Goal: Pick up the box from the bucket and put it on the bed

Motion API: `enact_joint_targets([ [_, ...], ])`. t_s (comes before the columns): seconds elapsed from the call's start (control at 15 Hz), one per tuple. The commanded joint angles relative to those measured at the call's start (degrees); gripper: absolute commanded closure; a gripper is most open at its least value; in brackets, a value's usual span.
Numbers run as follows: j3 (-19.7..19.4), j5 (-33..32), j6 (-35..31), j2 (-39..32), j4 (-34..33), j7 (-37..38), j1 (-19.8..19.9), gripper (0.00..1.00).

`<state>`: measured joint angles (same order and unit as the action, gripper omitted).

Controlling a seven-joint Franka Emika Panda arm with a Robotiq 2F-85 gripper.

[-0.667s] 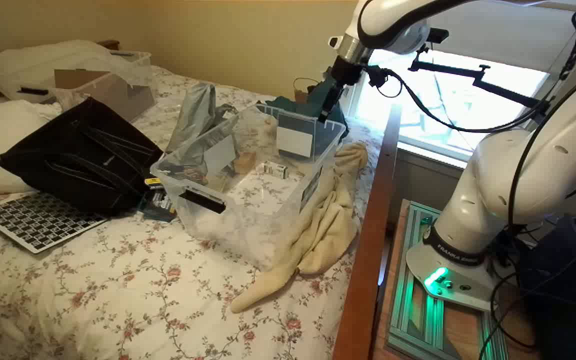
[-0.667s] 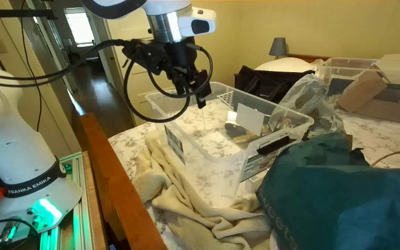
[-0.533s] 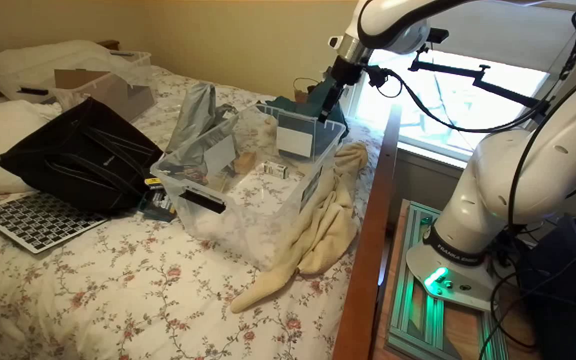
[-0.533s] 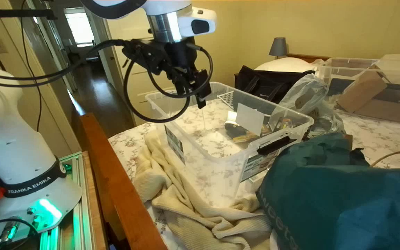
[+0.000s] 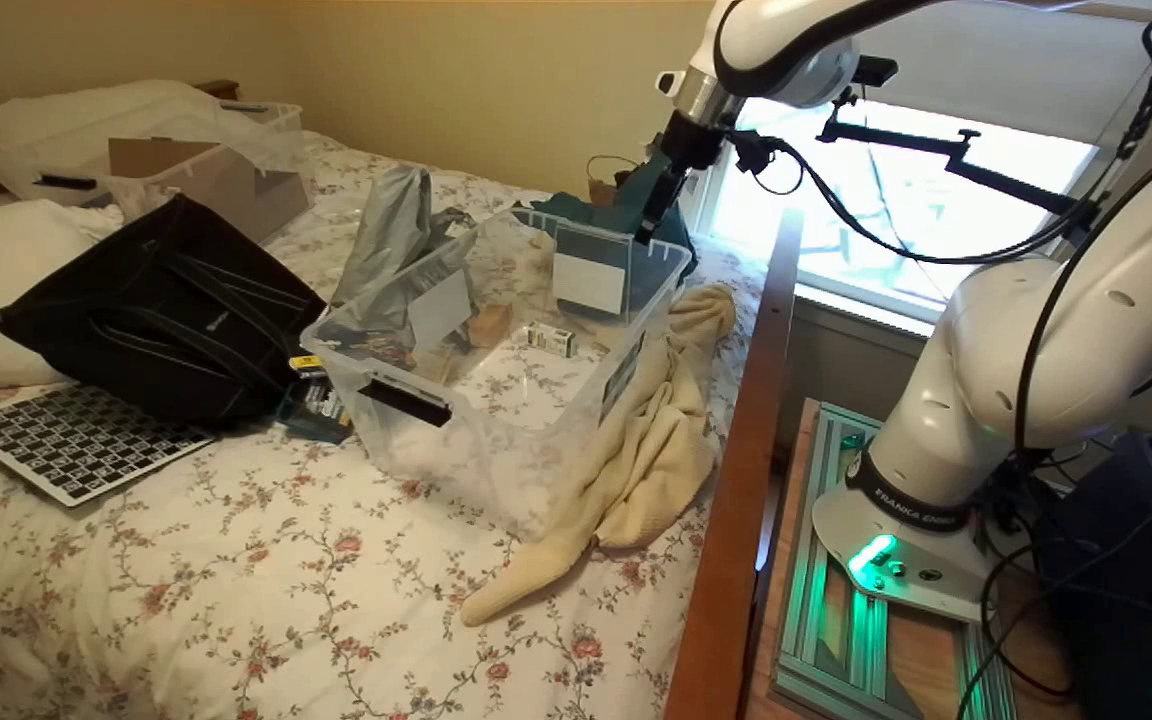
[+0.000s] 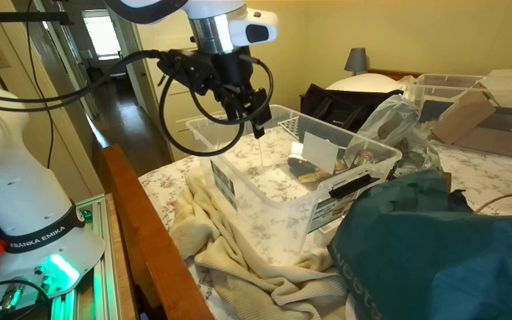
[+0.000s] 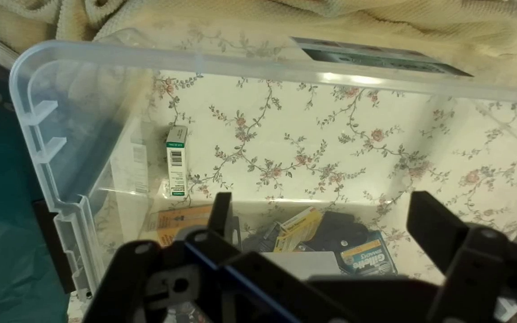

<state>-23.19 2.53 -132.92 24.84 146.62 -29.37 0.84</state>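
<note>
Spread wide and holding nothing, the gripper [image 7: 321, 211] points down over the clear bucket [image 5: 466, 455], presumably so its jaws can straddle something on the floor. That is most likely the small white box [image 7: 177, 163], which lies on the bucket's floor near the end by the green bag [image 6: 434, 253]. Its long side runs across the line along which the jaws close, so they seem set to pinch its narrow width. They are not lined up yet: in the wrist view the box lies well to one side of the gap, so a shift toward the bag end looks needed before going down.

There the end wall [image 7: 83, 130] stands near, and one finger would have to slip between wall and box; opposite is bare floor. An orange packet [image 7: 182, 220] shows near the box; whether inside or behind the clear side, I cannot tell. Lifting should go straight up to clear the rim [image 7: 258, 68]. A blanket [image 5: 651, 440] bunches along one long side, but past the end away from the bag the bed [image 5: 316, 580] leaves plain room to set things down.
</note>
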Motion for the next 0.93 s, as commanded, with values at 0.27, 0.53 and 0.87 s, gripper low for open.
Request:
enact_joint_targets([
  [0.27, 2.08, 9.66, -12.73, -14.96, -8.16, -1.79, -2.44, 0.0],
  [0.53, 5.79, 7.06, -24.64, -26.3, -13.17, 2.37, 0.32, 0.0],
  [0.87, 7.78, -7.59, -31.49, -38.65, -20.02, 15.44, 4.35, 0.0],
])
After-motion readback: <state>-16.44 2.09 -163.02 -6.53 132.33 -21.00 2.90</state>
